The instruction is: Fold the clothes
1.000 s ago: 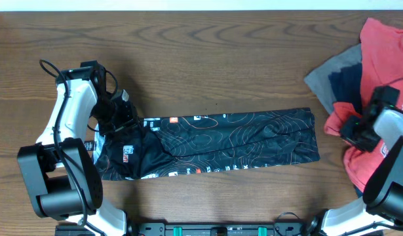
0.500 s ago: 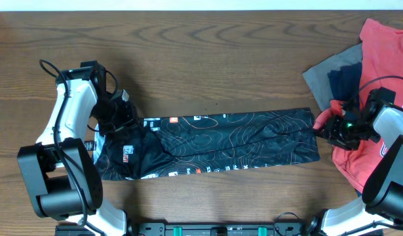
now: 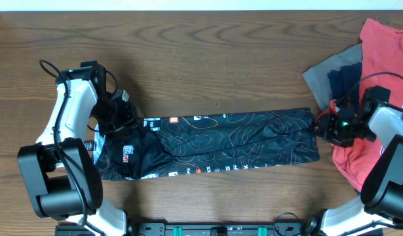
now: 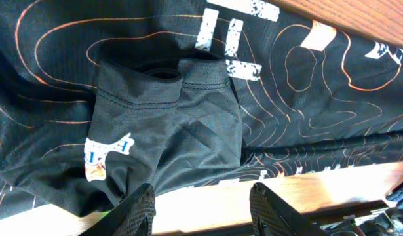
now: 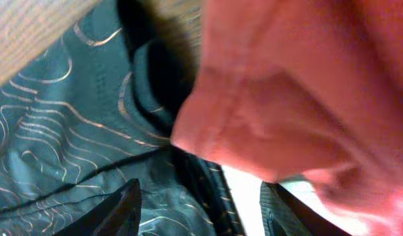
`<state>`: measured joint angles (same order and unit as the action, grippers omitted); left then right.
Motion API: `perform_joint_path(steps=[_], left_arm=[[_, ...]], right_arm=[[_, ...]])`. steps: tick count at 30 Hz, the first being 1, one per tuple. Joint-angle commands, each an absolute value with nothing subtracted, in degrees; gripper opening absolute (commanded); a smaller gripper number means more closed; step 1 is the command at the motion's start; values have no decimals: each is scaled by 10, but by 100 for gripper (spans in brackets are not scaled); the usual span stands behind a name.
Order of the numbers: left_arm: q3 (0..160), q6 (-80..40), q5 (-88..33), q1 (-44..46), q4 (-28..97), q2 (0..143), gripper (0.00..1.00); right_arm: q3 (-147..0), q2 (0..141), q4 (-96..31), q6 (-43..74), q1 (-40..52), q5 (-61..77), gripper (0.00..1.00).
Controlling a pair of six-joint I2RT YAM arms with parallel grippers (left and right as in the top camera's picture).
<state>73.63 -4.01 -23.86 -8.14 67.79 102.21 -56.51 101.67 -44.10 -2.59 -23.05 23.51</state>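
Observation:
The black jersey (image 3: 221, 144) with orange contour lines lies in a long folded strip across the table's front half. My left gripper (image 3: 124, 120) hovers over its left end. In the left wrist view that gripper (image 4: 204, 211) is open, with a sleeve (image 4: 168, 124) lying just ahead of it and bare wood between the fingers. My right gripper (image 3: 324, 128) is at the jersey's right edge. It is open (image 5: 204, 216) above the jersey's hem (image 5: 90, 157), and a fold of a red T-shirt (image 5: 286, 85) bulges close over it.
A heap of clothes sits at the right edge: red T-shirts (image 3: 384, 59) on top, with a grey garment (image 3: 322, 75) and a navy one (image 3: 345, 82) poking out on the left. The wooden table (image 3: 201, 59) stretches behind the jersey.
My right gripper has moved left from the red heap to the jersey's right edge and its jaws have spread. The left arm and the jersey have stayed put.

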Motion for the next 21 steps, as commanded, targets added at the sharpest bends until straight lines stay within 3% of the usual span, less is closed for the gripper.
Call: perform_joint_path(steps=[1,9,17,21], left_arm=[[737,-29,-243,-83,682,1014,49],[737,-29,-243,-83,682,1014,49],[737,-29,-243,-83,682,1014,49],[737,-29,-243,-83,682,1014,49]], right_arm=[[-556,1024,-439,-48,-205,238,57],[-553,1024,-437,-50,-168,194,59],[-546,1025,-433,-50,-156,193,47],[-544,1025,-430,-49,-156,167,48]])
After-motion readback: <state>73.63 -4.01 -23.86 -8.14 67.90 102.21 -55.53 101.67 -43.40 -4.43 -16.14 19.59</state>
